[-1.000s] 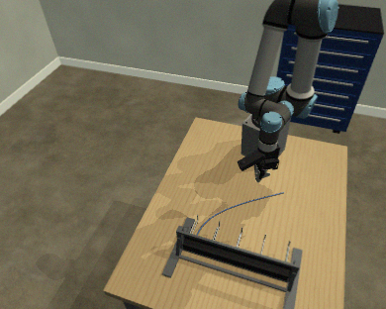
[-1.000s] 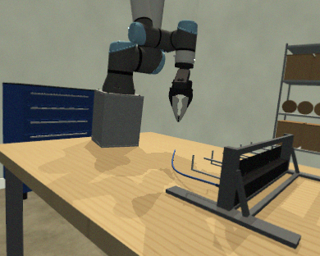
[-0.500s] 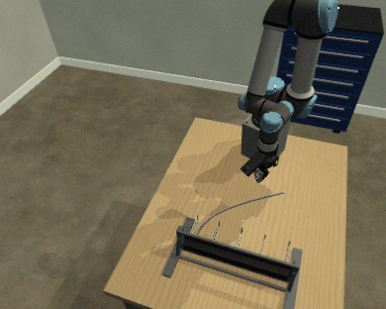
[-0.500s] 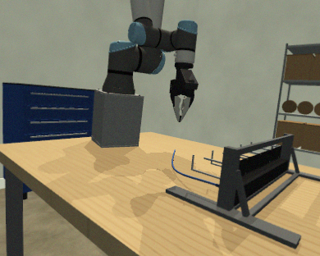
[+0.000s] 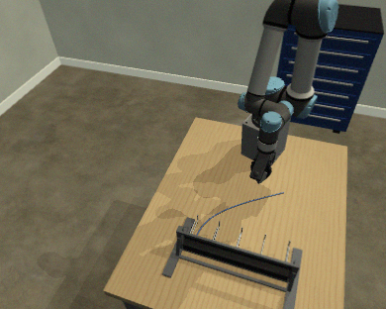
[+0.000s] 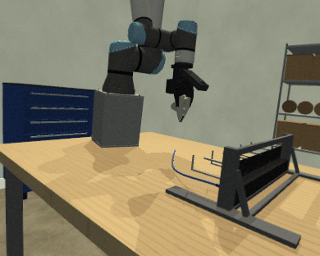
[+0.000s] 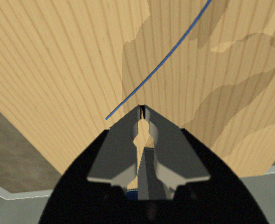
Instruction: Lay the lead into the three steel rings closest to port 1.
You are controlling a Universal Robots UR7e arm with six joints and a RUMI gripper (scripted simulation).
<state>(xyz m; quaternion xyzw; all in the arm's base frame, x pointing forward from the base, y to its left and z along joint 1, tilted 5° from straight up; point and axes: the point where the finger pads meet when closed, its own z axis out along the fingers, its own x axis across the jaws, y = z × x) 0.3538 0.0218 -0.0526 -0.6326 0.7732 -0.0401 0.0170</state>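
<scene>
The blue lead (image 5: 244,202) (image 6: 196,178) (image 7: 174,49) runs from the rack's left end in the top view and curves out toward the arm's base, its free end away from the rack. The rack (image 5: 237,255) (image 6: 228,176) stands upright. Its steel rings (image 5: 240,239) (image 6: 193,162) stick out on the arm's side; the lead leaves near the two leftmost in the top view and does not run along the row. The port and plug are hidden. My gripper (image 5: 258,181) (image 6: 180,121) (image 7: 141,106) is shut and empty, above the table on the arm's side of the lead's free end.
The wooden table (image 5: 314,198) (image 6: 71,185) carries the rack and the arm's grey pedestal (image 6: 118,121). A blue drawer cabinet (image 5: 334,74) (image 6: 51,111) stands behind the arm. A shelf unit (image 6: 307,84) stands in the background on the right of the exterior view.
</scene>
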